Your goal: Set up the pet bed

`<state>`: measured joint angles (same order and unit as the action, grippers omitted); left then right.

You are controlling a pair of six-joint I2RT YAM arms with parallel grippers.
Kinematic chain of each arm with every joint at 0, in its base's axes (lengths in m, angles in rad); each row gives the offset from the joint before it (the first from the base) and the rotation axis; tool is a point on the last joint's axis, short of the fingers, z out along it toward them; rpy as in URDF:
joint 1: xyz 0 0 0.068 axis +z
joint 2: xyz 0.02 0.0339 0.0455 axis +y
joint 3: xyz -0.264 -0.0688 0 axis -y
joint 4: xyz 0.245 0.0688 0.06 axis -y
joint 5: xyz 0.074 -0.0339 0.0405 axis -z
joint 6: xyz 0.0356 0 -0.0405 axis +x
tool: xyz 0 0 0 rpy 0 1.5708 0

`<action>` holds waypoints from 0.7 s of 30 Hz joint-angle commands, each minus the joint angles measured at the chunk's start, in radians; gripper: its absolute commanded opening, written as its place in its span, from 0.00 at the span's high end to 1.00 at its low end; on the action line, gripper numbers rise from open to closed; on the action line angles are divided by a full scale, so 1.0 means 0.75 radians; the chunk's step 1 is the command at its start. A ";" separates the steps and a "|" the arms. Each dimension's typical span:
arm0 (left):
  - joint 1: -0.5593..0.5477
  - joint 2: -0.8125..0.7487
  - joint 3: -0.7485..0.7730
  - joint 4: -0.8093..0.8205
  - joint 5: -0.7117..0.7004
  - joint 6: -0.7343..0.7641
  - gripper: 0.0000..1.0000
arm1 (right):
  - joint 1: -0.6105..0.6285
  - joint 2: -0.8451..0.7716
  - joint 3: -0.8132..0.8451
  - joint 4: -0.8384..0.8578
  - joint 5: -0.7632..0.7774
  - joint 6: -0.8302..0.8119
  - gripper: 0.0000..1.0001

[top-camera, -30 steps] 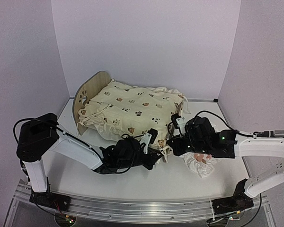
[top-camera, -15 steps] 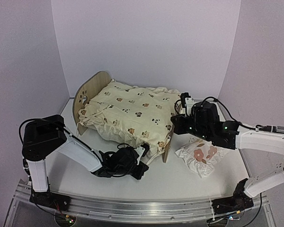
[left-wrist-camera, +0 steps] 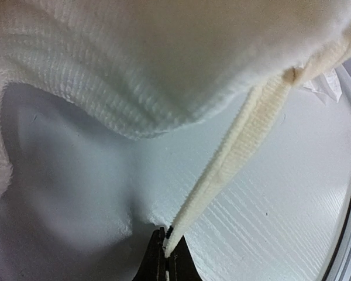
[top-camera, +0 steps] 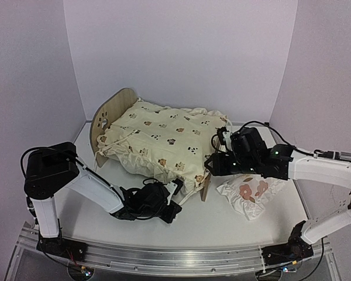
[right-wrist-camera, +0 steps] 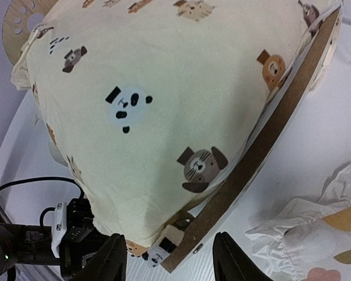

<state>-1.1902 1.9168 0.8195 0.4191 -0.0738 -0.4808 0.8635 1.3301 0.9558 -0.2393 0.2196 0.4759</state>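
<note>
The pet bed [top-camera: 108, 115] stands at the back left, its headboard with paw cutouts to the left and its low footboard [right-wrist-camera: 269, 140] to the right. A cream animal-print cushion [top-camera: 164, 137] lies over it and hangs past the near side. My left gripper [top-camera: 175, 189] sits low on the table by the bed's near front corner. In the left wrist view it [left-wrist-camera: 165, 259] is shut on a cream tie string [left-wrist-camera: 240, 140] of the cushion. My right gripper [right-wrist-camera: 171, 257] is open just above the footboard's near corner, holding nothing.
A white ruffled pillow [top-camera: 245, 193] with red-brown flowers lies on the table right of the footboard, under my right arm. White walls close in the back and both sides. A metal rail [top-camera: 175, 260] runs along the near edge.
My right gripper has opened and shifted slightly above the footboard's near corner. My left gripper drew back toward the near edge with the string.
</note>
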 commanded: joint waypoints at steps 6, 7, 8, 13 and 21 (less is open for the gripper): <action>-0.008 -0.314 -0.056 -0.070 -0.147 0.107 1.00 | 0.011 0.084 0.064 -0.123 -0.167 0.081 0.52; -0.008 -0.309 -0.032 -0.092 -0.154 0.121 1.00 | 0.013 0.092 0.069 -0.123 -0.177 0.080 0.53; -0.008 -0.297 -0.011 -0.107 -0.156 0.130 1.00 | 0.016 0.099 0.073 -0.123 -0.181 0.079 0.53; -0.008 -0.211 0.041 -0.102 -0.117 0.131 1.00 | 0.026 0.110 0.090 -0.124 -0.164 0.060 0.58; -0.008 -0.130 0.084 -0.078 -0.076 0.130 1.00 | 0.027 0.084 0.188 -0.228 -0.138 0.025 0.47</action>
<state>-1.1923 1.7944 0.8316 0.3569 -0.1480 -0.3958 0.8761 1.4082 1.0232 -0.3782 0.1089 0.5142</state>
